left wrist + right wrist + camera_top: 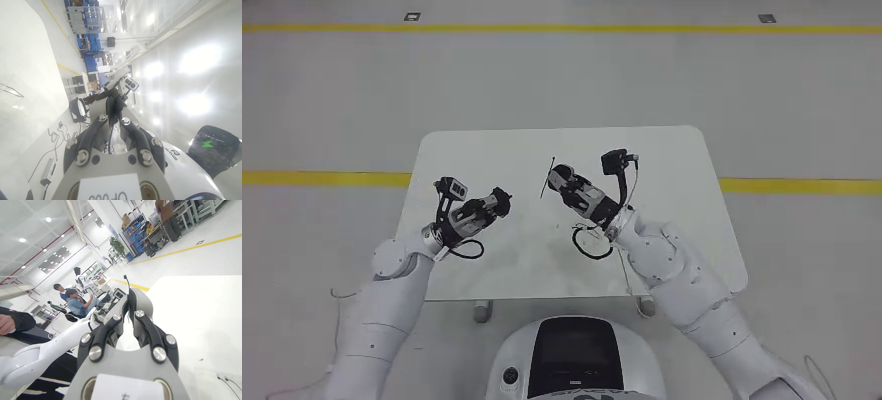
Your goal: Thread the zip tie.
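Note:
A thin black zip tie (548, 177) stands nearly upright over the middle of the white table (672, 180), and my right gripper (561, 179) is shut on it. In the right wrist view the strap (129, 298) runs between the ribbed pads (132, 306), with its square head (125, 276) sticking out past the fingertips and a short tail behind them. My left gripper (500, 201) hovers a little left of the tie, apart from it. In the left wrist view its fingertips (105, 103) meet, with ragged black material (111, 93) at the tips and a thin black strap visible between them.
The table's rounded far corners (432, 140) and front edge (542, 297) bound the work area, with grey floor and a yellow line (322, 178) around it. The table surface (189, 304) beside the right gripper is bare except for a small black speck (200, 359) and two thin black strands.

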Tool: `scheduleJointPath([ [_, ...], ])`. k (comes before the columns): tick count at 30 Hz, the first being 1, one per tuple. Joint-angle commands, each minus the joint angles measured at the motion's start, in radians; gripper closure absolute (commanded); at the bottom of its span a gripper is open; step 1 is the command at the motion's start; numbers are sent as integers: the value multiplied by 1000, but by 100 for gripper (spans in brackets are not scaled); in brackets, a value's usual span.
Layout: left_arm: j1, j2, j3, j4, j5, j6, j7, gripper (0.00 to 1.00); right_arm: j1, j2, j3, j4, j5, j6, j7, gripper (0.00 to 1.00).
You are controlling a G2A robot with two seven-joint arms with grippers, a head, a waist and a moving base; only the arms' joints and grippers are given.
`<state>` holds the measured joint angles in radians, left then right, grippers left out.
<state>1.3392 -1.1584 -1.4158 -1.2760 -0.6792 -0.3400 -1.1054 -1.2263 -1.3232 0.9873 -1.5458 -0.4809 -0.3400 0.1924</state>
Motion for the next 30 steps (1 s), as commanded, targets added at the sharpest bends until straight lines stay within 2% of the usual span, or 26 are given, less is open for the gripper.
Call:
scheduleJointPath([
  [1,0,0,0,0,0,0,0,100,0,0,0,0,0,0,0,100],
  [4,18,-4,17,-12,-25,18,34,100,-5,-1,-16,-30,-66,0,-31,100],
  [6,34,-5,29,-23,-17,0,58,100,-13,-4,-33,-35,-114,4,-68,100],
  [11,57,-12,48,-55,-7,0,103,100,-9,-15,-79,-19,-160,0,-118,100],
  [15,61,-14,43,-71,52,0,118,100,8,-20,-96,1,-211,0,-145,100],
  [21,64,-15,38,-77,48,0,115,100,9,-20,-97,1,-215,0,-147,100],
  [25,64,-15,38,-77,48,0,115,100,5,-21,-98,-4,-260,15,-160,100],
  [30,64,-15,38,-77,48,0,115,100,13,-27,-105,7,-278,7,-185,100],
])
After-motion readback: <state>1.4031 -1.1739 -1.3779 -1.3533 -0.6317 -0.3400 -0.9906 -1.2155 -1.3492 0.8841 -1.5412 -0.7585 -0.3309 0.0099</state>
